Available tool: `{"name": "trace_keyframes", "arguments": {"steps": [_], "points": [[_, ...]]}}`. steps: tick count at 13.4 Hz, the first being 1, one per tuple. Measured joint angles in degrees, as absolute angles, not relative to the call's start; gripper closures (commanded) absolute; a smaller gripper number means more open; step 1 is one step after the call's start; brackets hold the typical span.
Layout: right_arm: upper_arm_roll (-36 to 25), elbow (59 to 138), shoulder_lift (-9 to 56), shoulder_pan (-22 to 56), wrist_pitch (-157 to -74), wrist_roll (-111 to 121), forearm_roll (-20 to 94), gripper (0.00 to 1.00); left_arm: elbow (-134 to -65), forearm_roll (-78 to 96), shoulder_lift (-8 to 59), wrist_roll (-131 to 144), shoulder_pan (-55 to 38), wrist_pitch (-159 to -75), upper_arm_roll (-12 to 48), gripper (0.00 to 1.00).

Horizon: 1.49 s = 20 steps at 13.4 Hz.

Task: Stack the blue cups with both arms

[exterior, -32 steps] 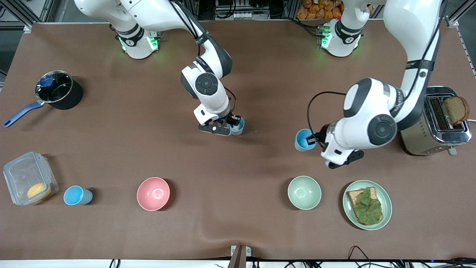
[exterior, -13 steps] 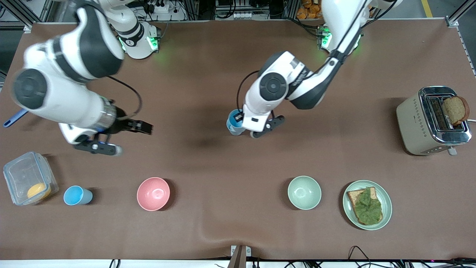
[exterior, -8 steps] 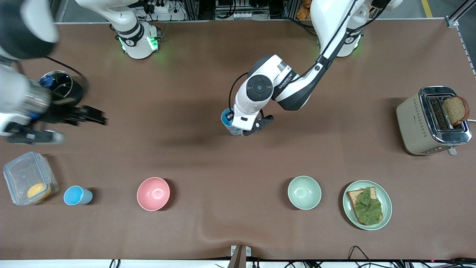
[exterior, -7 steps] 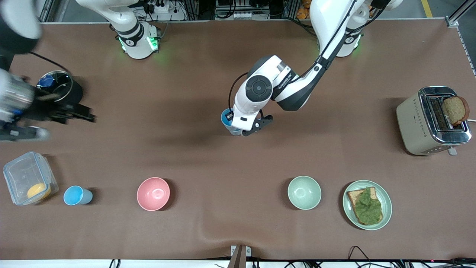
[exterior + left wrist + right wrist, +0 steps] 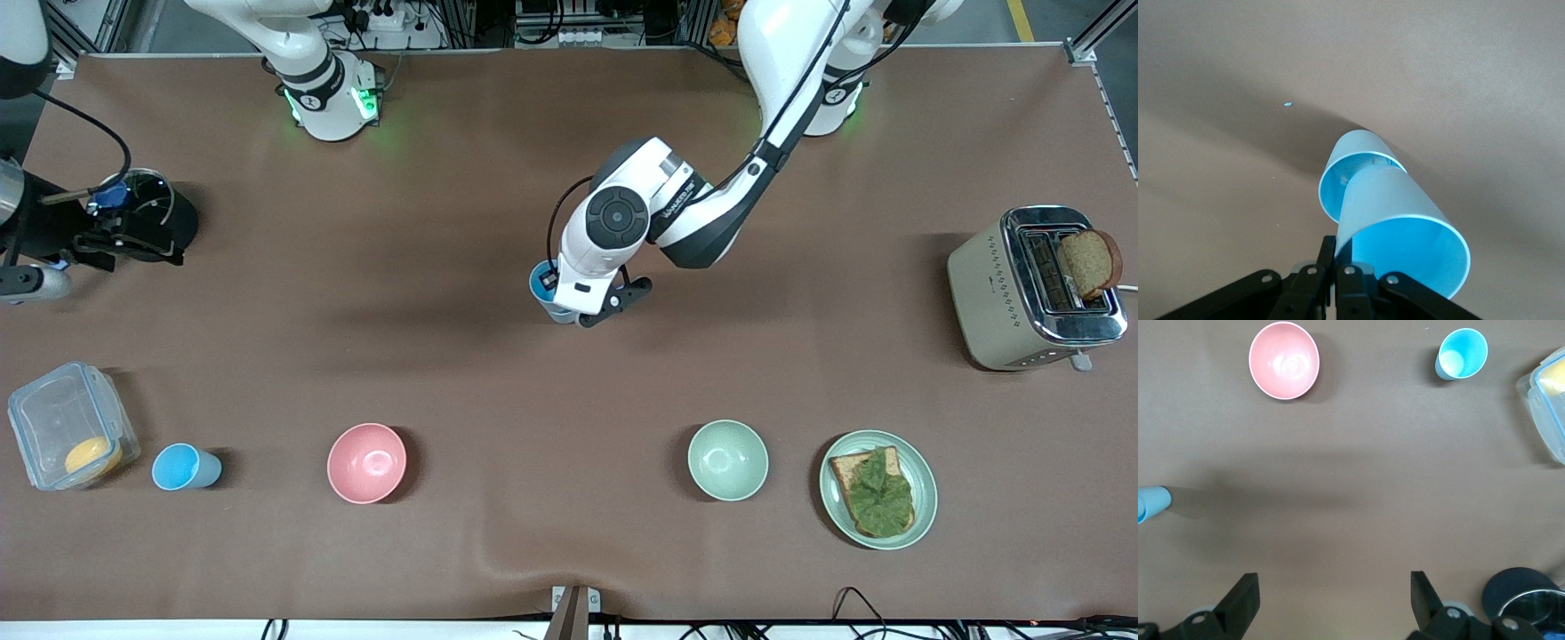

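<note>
Cups come first: the left gripper pinches the rim of one blue cup and holds it tilted, its bottom poking into a second blue cup that stands near the middle of the table. A third blue cup waits near the corner at the right arm's end, close to the front camera, beside a clear box. The right gripper is wide open with nothing in it, over the pot by the table edge.

Because the held cup leans, I think it could jam sideways or knock the standing cup over when pushed down. Letting go too soon could make it tip out.

I cannot read any writing; the print on the left arm is too small.
</note>
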<state>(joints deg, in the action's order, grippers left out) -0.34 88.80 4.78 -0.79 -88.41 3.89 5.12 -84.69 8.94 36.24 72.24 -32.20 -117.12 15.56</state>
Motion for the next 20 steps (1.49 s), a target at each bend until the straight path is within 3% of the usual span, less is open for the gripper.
{"name": "trace_keyframes", "arguments": {"steps": [7, 8, 9, 10, 15, 20], "points": [[0.50, 88.67, 4.39, -0.79, -88.85, 3.84, 1.96, 0.00, -85.21, 8.94, 36.44, 73.04, -32.63, -116.58, 15.56, 0.98], [0.63, 88.40, 4.24, -0.79, -88.82, 3.84, 1.14, 0.00, -85.39, 8.94, 36.53, 73.19, -32.63, -116.58, 15.53, 0.63], [0.73, 88.06, 4.05, -0.79, -88.73, 3.85, 0.56, 0.00, -85.51, 8.94, 36.66, 73.20, -32.60, -116.58, 15.38, 0.13], [0.75, 87.65, 3.88, -0.79, -88.46, 3.85, -0.11, 0.00, -85.54, 8.94, 36.81, 73.20, -32.49, -116.58, 15.15, 0.00], [0.87, 86.31, 3.53, -0.79, -86.54, 3.85, -2.27, 0.00, -84.27, 5.08, 35.85, 73.20, -31.12, -115.69, 14.45, 0.00], [1.30, 85.89, 3.53, -0.45, -86.52, 3.84, -2.30, 0.00, -82.68, -8.55, 25.46, 73.14, -25.07, -107.48, 14.30, 0.00]]}}
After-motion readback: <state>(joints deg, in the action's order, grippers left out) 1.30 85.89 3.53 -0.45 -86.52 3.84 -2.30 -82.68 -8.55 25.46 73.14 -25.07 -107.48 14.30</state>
